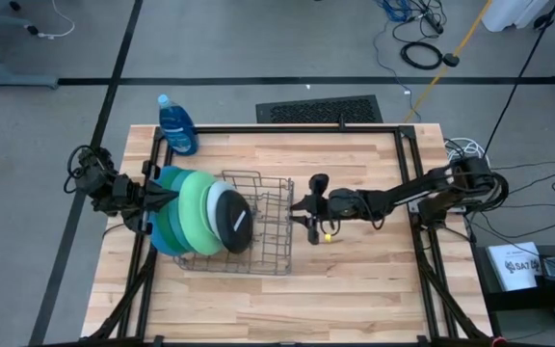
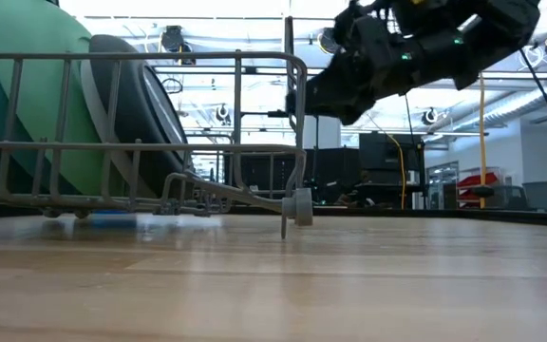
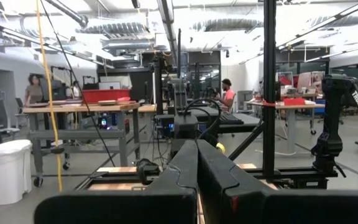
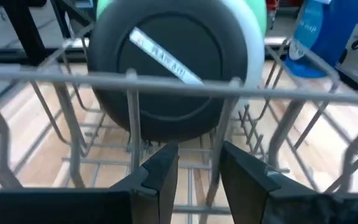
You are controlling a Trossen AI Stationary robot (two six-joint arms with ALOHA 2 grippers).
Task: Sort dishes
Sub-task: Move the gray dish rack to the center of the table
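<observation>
Partly hidden: large blue plate [image 1: 167, 207].

Grey floor [image 1: 46, 145] with cables, floor vent [image 1: 319, 109], workbenches [image 3: 79, 109], white bin [image 3: 6, 169], bright ceiling lights

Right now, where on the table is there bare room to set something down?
Bare wood lies along the near edge of the table and behind the rack, right of the soap bottle. Crowded: the rack's left end, packed with plates, and its right end, where the right gripper sits.
</observation>
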